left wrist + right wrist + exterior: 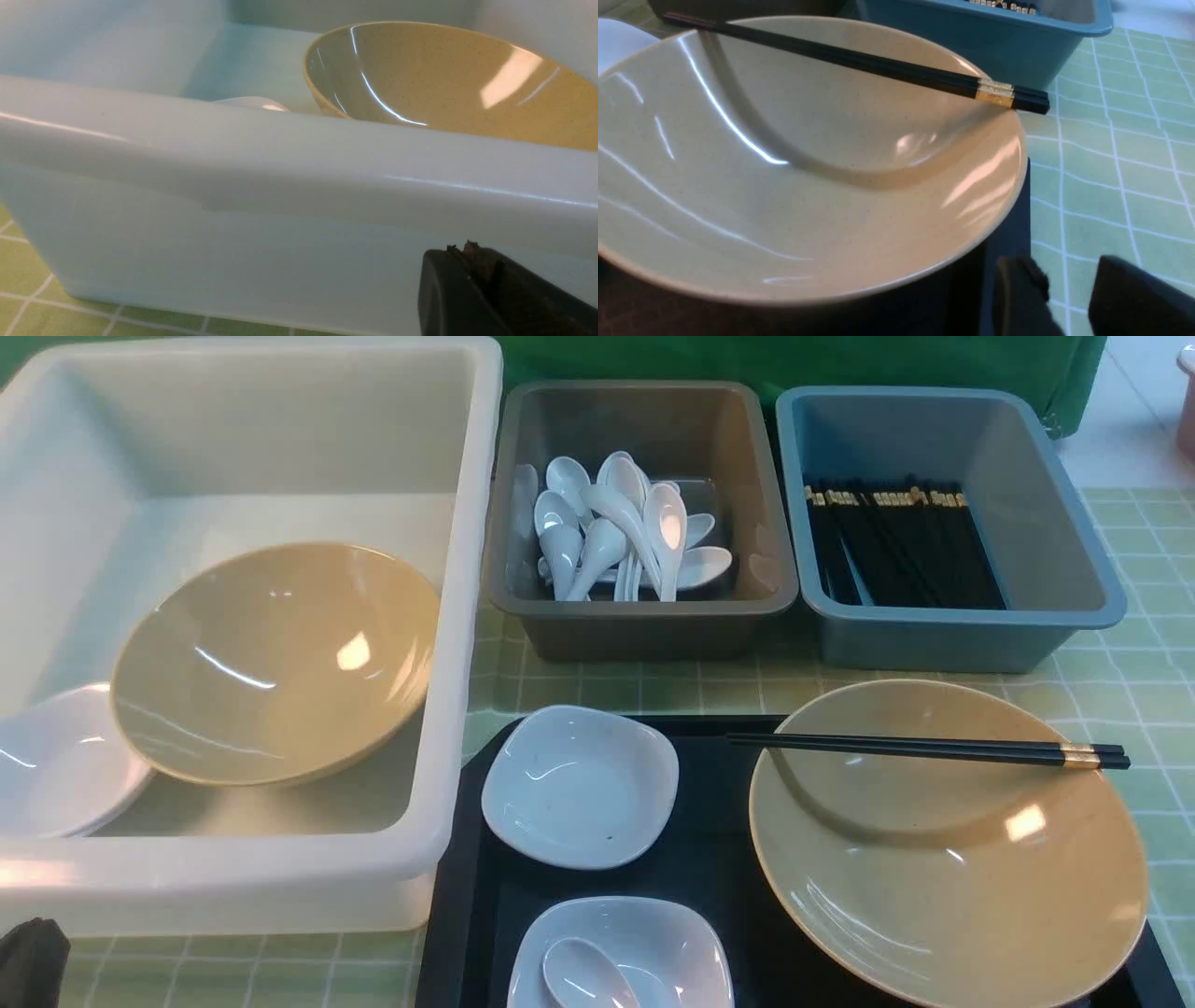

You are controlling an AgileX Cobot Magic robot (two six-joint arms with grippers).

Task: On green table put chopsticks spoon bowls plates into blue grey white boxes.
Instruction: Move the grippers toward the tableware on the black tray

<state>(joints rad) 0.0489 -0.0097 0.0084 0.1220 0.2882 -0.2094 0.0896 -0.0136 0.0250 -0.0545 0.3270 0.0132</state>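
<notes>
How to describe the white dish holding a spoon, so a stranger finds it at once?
Start at the black tray beside the large translucent white tub. Two small white square dishes sit on its left half. The nearer one alone holds a white spoon.

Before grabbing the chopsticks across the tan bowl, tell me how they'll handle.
The chopsticks look thin and rigid, so probably light. They only bridge the glossy bowl, so a nudge may slide them off. Two loose sticks could separate when pinched.
</notes>
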